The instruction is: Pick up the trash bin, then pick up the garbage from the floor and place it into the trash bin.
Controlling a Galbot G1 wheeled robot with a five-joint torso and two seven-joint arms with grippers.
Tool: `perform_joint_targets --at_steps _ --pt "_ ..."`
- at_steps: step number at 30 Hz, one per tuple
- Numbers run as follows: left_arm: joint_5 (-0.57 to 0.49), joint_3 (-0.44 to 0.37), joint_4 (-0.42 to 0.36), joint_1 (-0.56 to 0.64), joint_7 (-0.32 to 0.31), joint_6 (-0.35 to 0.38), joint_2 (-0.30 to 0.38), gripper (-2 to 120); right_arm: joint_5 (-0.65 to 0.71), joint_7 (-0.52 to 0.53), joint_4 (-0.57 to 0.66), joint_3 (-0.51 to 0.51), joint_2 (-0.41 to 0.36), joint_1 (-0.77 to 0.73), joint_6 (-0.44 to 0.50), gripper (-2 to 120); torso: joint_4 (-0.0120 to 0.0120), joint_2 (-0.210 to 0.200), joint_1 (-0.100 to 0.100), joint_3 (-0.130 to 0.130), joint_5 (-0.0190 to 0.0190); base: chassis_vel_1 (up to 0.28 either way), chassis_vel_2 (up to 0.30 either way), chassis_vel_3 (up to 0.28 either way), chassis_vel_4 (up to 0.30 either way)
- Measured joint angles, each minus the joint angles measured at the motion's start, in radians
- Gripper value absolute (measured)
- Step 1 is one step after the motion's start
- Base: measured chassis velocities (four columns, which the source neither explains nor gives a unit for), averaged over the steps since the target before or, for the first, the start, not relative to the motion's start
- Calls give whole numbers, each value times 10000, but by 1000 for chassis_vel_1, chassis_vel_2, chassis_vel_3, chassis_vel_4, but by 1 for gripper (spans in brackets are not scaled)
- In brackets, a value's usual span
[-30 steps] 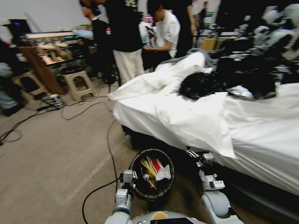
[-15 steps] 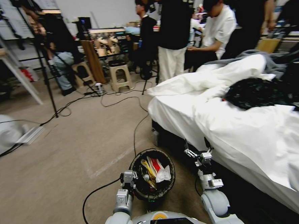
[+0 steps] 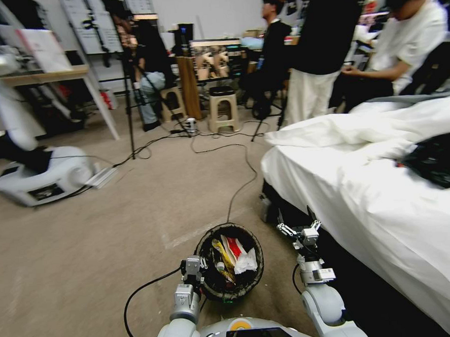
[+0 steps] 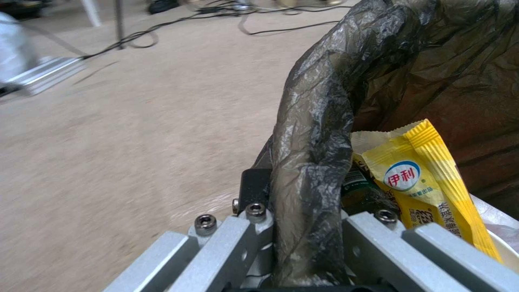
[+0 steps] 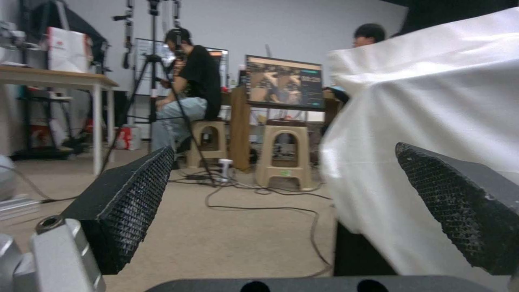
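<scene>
Down low at the robot's front, the left gripper [image 3: 193,266] is clamped on the bag-lined rim of the trash bin [image 3: 208,286], one finger [image 4: 373,239] inside and the other outside, holding it, apparently just off the floor [image 3: 88,258]. Inside lie a yellow wrapper [image 4: 427,182], a red wrapper [image 3: 234,247], white tissue [image 3: 247,261] and a dark bottle [image 4: 361,196]. To its right, the right gripper [image 3: 295,220] hangs wide open and empty, just beside the white-sheeted bed [image 3: 390,214].

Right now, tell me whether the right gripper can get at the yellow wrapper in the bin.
Probably yes: the right gripper is open and empty beside the bin, whose top is uncovered, with the yellow wrapper on top.
</scene>
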Motion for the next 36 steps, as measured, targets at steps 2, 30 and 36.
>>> perform_joint_targets --at_steps 2,30,36 --pt "-1 -5 -6 -1 0 0 1 1 0 0 1 -2 3 2 0 100 0 0 0 0 0 120 134 141 125" --pt "-114 16 104 -80 155 -152 -27 1 -18 1 50 -11 37 -40 3 100 -3 -1 0 0 0 98 95 101 105" --pt "-161 -35 154 -161 119 -154 -37 1 -31 1 50 -15 45 -83 11 100 -2 -1 -1 0 0 0 0 0 0"
